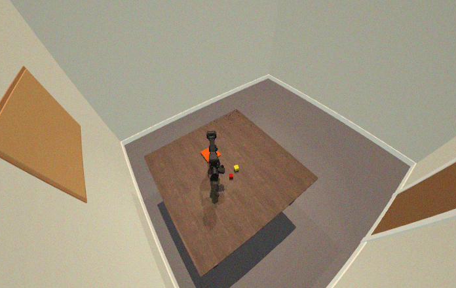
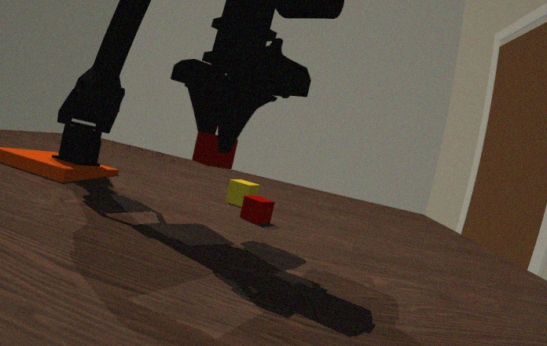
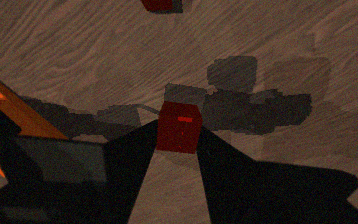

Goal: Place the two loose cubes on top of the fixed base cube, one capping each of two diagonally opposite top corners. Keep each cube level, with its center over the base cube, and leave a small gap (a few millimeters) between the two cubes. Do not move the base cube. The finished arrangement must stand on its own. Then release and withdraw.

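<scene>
My gripper (image 2: 216, 141) (image 3: 178, 126) is shut on a red cube (image 2: 206, 149) (image 3: 179, 137), held in the air above the table and slightly tilted in the exterior view. In the top view the arm hides the held cube. The other red cube (image 1: 230, 176) (image 2: 257, 210) (image 3: 159, 4) rests on the table and is cut off at the top edge of the wrist view. The yellow cube (image 1: 236, 167) (image 2: 240, 192) stands on the table close behind that red cube in the exterior view, with nothing on top. It does not show in the wrist view.
The arm stands on an orange base plate (image 1: 206, 154) (image 2: 31, 164) (image 3: 37, 117), to the left of the cubes in the top and exterior views. The brown wooden table (image 1: 258, 193) (image 2: 395, 275) carries the arm's dark shadow.
</scene>
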Robot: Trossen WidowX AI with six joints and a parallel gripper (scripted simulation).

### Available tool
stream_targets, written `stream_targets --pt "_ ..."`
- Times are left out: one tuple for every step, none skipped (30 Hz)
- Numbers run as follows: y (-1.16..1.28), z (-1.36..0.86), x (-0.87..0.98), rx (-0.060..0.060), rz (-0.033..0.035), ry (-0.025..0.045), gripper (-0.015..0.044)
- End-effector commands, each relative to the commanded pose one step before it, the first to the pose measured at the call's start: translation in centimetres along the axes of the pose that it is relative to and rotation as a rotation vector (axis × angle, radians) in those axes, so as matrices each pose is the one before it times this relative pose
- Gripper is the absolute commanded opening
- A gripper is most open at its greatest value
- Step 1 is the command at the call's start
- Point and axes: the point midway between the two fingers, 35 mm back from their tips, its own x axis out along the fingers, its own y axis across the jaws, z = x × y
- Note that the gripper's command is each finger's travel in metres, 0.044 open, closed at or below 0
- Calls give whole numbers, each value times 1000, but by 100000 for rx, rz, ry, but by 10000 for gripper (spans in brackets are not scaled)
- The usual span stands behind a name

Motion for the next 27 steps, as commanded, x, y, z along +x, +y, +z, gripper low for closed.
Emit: stream_targets --pt "122 26 -1376 -378 -339 -472 105" --pt "45 -10 -320 0 3 2 105" --pt "48 -11 -320 0 4 2 105" --pt "52 -11 -320 0 4 2 105" --pt "56 -12 -320 0 4 2 105" --pt "48 -10 -261 0 4 2 105" --pt "30 -7 -156 0 2 1 105" --pt "10 -2 -52 0 1 0 105" --pt "15 50 8 414 -1 0 105" --pt "45 151 24 1243 -3 -1 105" --pt "80 250 40 2071 -5 -3 105" --pt "105 296 48 2485 -6 -4 105" --pt "115 292 48 2485 -5 -5 105" --pt "126 288 48 2485 -5 -6 105" --pt "136 283 48 2485 -4 -7 105" --pt "145 278 48 2485 -4 -7 105" --pt "155 273 48 2485 -3 -8 105" --pt "165 267 48 2485 -2 -9 105" --pt "174 261 48 2485 -2 -9 105" --pt "183 254 49 2485 -1 -10 105" --pt "192 248 49 2485 0 -10 105" --pt "200 241 49 2485 1 -11 105" --pt "208 233 49 2485 2 -11 105" --pt "216 226 49 2485 2 -12 105" --pt "224 218 49 2485 3 -12 105" --pt "232 210 49 2485 4 -12 105" --pt "239 201 49 2485 5 -12 105"
